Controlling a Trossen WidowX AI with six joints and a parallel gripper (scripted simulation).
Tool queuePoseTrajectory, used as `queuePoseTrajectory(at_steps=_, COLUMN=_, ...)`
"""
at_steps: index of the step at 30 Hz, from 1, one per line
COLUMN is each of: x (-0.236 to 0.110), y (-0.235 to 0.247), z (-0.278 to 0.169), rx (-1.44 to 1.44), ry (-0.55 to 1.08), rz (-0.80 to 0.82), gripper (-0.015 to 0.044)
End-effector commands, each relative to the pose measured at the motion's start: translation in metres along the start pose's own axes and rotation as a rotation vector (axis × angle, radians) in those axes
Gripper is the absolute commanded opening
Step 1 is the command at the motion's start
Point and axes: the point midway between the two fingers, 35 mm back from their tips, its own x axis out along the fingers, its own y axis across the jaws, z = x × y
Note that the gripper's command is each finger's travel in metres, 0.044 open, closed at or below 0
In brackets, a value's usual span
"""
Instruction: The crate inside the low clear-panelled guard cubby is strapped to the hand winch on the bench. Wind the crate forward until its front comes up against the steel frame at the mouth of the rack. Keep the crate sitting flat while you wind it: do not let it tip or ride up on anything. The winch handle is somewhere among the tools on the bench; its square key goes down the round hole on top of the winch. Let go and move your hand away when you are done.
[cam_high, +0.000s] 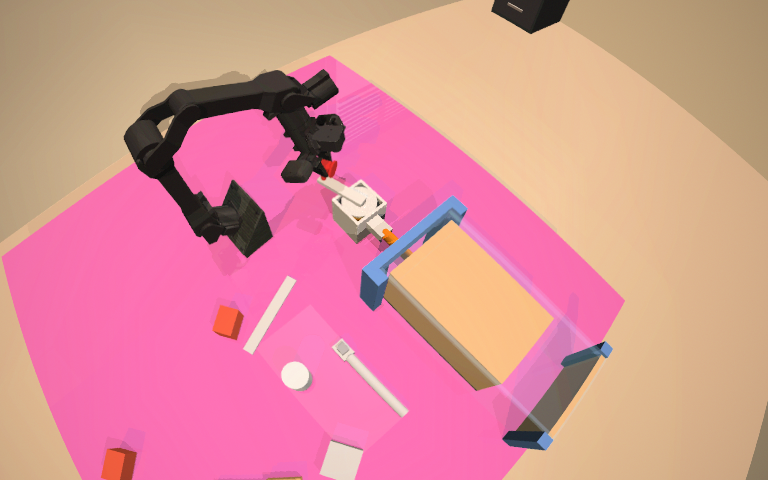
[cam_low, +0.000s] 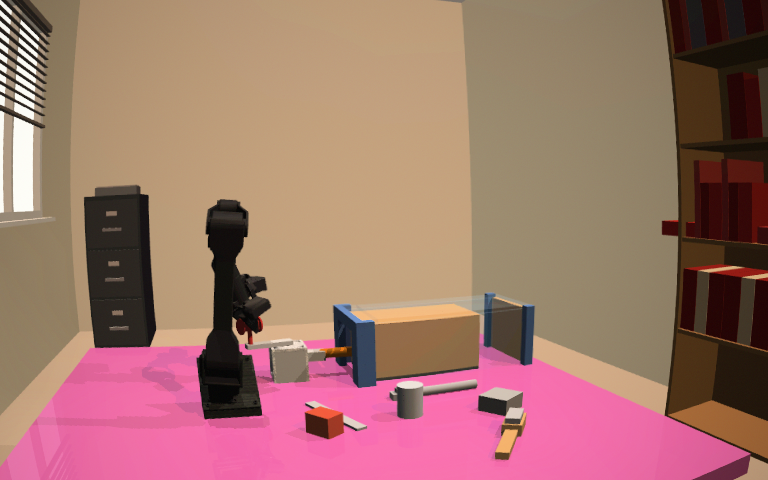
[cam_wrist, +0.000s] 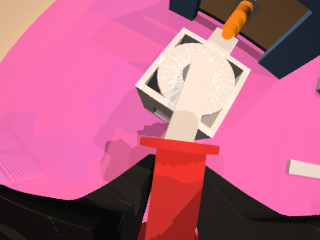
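The gripper (cam_wrist: 175, 227) is closed on the red knob (cam_wrist: 172, 195) of the winch handle (cam_high: 343, 189), and the jaws press the knob from both sides. From the knob, the pale crank bar goes forward, away from the jaws, to the middle of the winch (cam_high: 359, 210), where its key seems to sit already in the hole on top. Beyond the winch, further ahead of the jaws, the orange strap (cam_wrist: 238, 18) runs from the winch nose through the blue steel frame (cam_high: 373, 277) to the crate (cam_high: 470, 300).

The step in hand is, by judgement, the winding itself: the handle is found, fitted and gripped. In the top view the front of the crate lies just behind the frame, very near to it or perhaps touching; the views do not show this clearly. In the exterior view the crate sits flat under the clear panels of the cubby (cam_low: 419, 304).

The next move probably calls for carrying the knob round the winch axis in a level circle, with the wrist above the bar so the key does not lift out. When the crate front meets the frame, the jaws should open and the arm should move well away from the winch
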Motion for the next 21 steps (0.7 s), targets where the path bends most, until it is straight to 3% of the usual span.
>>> queuePoseTrajectory(at_steps=1, x=0.001, y=-0.017, z=-0.002, rx=-0.01, ry=0.001, rz=-0.026, gripper=0.0)
queuePoseTrajectory(at_steps=21, x=0.002, y=-0.047, z=0.002, rx=-0.011, ry=0.001, rz=-0.028, gripper=0.0)
